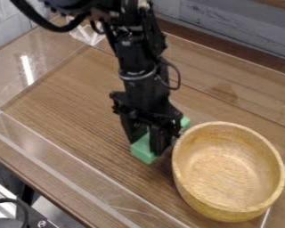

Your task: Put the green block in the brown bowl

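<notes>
The green block (144, 151) sits between the fingers of my gripper (152, 142), which points almost straight down and is shut on it. The block's lower end shows bright green below the black fingers, and it hangs just above the wooden table. Its middle is hidden by the fingers. The brown bowl (231, 128) stands upright immediately to the right of the gripper. Its near rim is about a finger's width from the block, and nothing shows inside it.
The table top (74, 98) is dark wood grain, with a clear plastic wall (61, 169) along its front and left edges. The black arm (133, 44) rises up and to the left from the gripper. A grey wall runs along the back.
</notes>
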`<state>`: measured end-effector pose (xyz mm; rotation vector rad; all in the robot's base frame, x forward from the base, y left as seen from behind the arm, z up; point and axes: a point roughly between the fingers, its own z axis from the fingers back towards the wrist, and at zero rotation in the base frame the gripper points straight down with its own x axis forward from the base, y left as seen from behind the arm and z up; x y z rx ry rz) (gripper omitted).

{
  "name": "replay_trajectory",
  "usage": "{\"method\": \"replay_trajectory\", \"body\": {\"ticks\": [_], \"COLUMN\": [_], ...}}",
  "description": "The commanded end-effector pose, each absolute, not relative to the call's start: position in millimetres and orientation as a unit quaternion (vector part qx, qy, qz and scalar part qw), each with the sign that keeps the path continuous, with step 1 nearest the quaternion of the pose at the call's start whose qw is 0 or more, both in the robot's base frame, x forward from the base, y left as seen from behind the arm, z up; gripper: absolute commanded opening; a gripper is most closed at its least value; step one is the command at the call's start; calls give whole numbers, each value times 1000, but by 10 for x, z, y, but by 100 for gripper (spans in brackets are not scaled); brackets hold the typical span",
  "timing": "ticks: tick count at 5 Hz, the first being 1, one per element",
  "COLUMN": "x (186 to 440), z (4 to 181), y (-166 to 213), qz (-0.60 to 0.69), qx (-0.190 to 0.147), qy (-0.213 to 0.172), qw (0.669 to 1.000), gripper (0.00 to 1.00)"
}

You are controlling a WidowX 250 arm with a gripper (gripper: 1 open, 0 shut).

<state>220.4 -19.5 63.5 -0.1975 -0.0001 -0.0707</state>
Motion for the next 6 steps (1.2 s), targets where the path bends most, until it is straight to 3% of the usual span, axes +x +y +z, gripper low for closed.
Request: {"method": "replay_trajectory", "body": {"ticks": [1,4,6], "x": [2318,2262,2195], "z": [886,1061,1072], "y": [-231,-519,-877], "qz": [-42,-44,-59], "qx": [-97,-107,-114], "qy": [-42,-43,-42], "qw": [994,992,991], "gripper": [0,0,0]}}
